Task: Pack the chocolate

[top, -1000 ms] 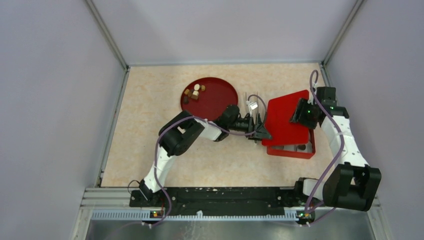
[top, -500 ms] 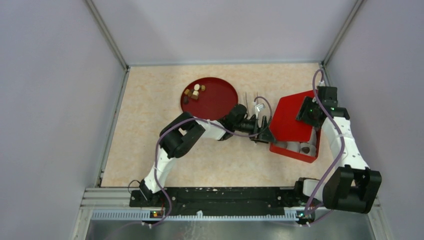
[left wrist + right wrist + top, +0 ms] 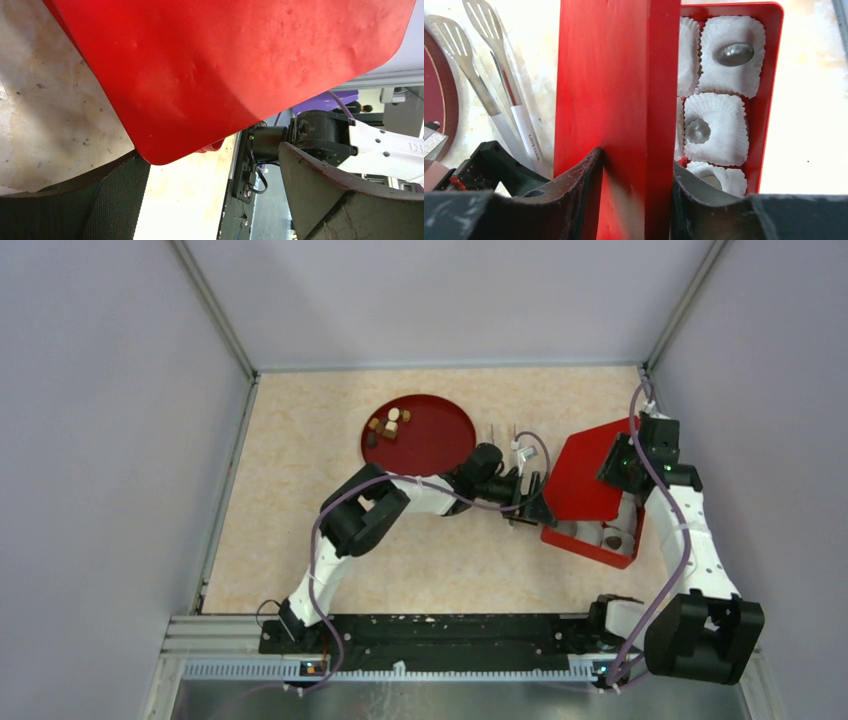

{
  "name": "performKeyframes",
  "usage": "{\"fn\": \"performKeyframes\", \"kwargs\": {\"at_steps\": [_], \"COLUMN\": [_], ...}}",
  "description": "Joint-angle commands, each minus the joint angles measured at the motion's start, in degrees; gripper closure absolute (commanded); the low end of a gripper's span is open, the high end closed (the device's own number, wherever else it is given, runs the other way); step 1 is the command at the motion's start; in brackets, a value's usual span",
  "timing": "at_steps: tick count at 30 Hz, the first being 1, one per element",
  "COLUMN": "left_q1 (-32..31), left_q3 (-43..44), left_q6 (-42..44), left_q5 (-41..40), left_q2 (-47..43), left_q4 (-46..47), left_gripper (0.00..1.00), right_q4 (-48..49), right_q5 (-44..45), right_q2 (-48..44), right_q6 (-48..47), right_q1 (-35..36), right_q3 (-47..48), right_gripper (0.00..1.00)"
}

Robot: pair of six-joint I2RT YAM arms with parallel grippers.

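Observation:
Several loose pieces of chocolate (image 3: 387, 425) lie at the left of a round dark-red plate (image 3: 435, 440). At least three dark chocolates (image 3: 735, 54) sit in white paper cups (image 3: 716, 142) inside the red box (image 3: 590, 545). My right gripper (image 3: 636, 180) is shut on the edge of the box's red lid (image 3: 590, 475), holding it tilted up on edge over the box (image 3: 771, 75). My left gripper (image 3: 210, 200) is open, its fingers either side of the lid's (image 3: 225, 65) lower left corner, not pressing on it. In the top view it (image 3: 527, 502) is just left of the box.
Two metal tongs (image 3: 515, 445) lie between the plate and the box, also seen as slotted blades (image 3: 489, 80) in the right wrist view. Grey walls close the table on three sides. The box lies near the right wall.
The right gripper has swung the lid up and to the right, baring more of the box and its cups. The box has slid slightly right, and the left gripper has followed the lid rightward.

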Motion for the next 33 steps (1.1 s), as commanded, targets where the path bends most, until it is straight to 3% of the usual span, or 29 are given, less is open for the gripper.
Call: {"fn": "performKeyframes", "kwargs": {"at_steps": [1,6,14,27,30,33], "left_q1": [-0.55,-0.37,-0.27,-0.11,-0.02,-0.02], "left_q3": [6.71,9.88,8.93,5.60,4.55,3.81], "left_q6": [5.92,7.76,7.99,8.28,8.41,8.60], "left_q5": [0.13,-0.11,-0.05,-0.41,-0.85,-2.02], "left_q2": [-2.48,-0.83,-1.62,-5.74,-7.03,-8.10], "left_q4": [-0.79,-3.94,-3.84,-2.55,-2.39,-2.95], "left_gripper": [0.02,0.02,0.01,0.02,0.02,0.02], "right_q4": [0.72,0.77,2.55,9.33,6.66,1.05], "right_q5": [4.78,4.62,1.21,-13.05,-11.07,-3.49], "right_q2": [-0.59,-0.52,-2.75,-9.64,-11.72,-12.82], "right_q6": [-2.92,-2.99,-0.65,3.85,2.98,2.11], "right_q1": [-0.01,-0.02,-0.18,-0.53,-0.53,-0.53], "right_q3": [-1.00,-1.35,-1.47,-0.99,2.40,7.19], "right_gripper": [0.60,0.61,1.00,1.00,1.00,1.00]}}
